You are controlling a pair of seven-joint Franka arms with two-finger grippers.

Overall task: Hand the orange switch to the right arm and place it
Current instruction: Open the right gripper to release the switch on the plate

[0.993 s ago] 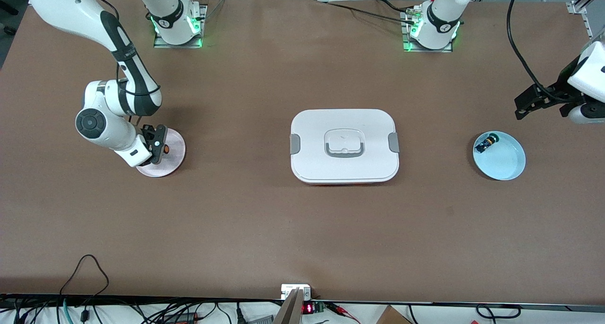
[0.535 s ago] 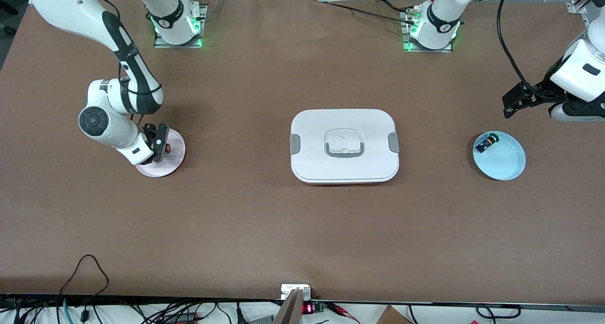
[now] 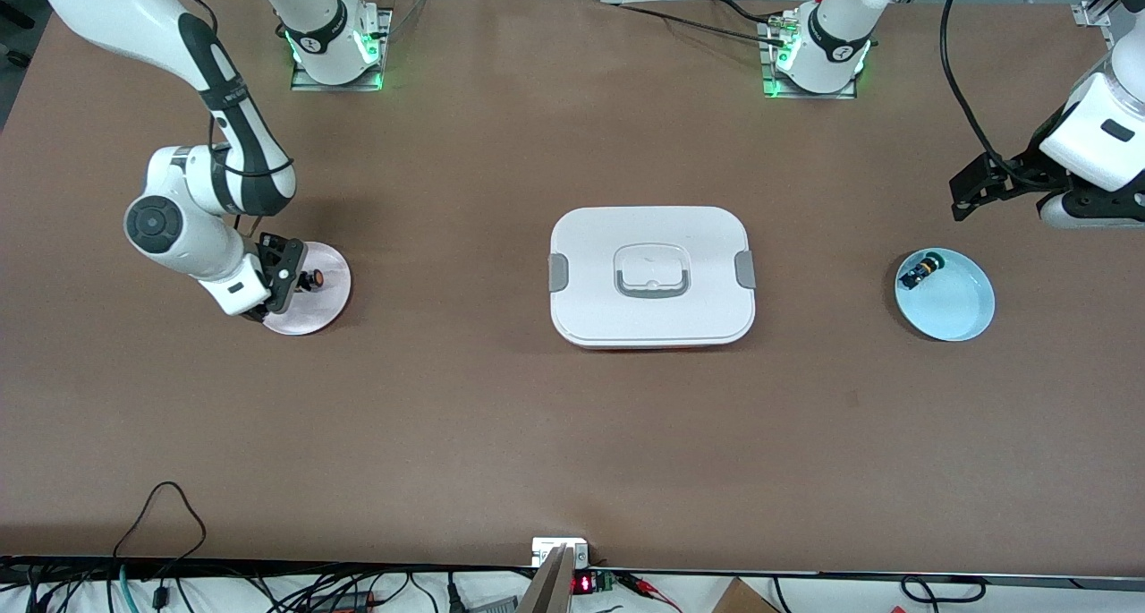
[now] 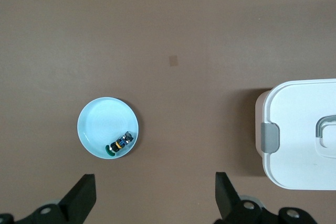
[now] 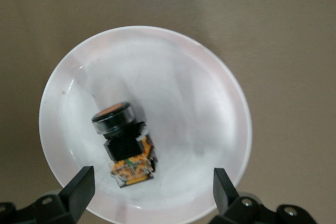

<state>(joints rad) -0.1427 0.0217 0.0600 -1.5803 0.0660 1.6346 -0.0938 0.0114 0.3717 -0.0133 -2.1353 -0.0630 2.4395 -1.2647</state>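
The orange switch (image 5: 123, 142) lies on its side in the pink dish (image 5: 220, 103), free, its long axis level, cap end away from the right gripper (image 5: 149, 190), whose jaws are spread over it. The left gripper (image 3: 971, 188) waits, jaws apart, above the table (image 3: 501, 434).

A robotics lab: two arms bolted on base plates (image 3: 338, 74) to a brown-covered table (image 3: 501, 434), with loose cables (image 3: 161, 541) and electronics (image 3: 581, 583) along its near edge.

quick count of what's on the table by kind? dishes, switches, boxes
Dishes: 2 – round pink dish, round light-blue dish
Switches: 2 – orange-capped black push-button switch on the pink dish, blue-and-black switch with green cap in the blue dish
Boxes: 1 – white lidded rectangular box
Total: 5
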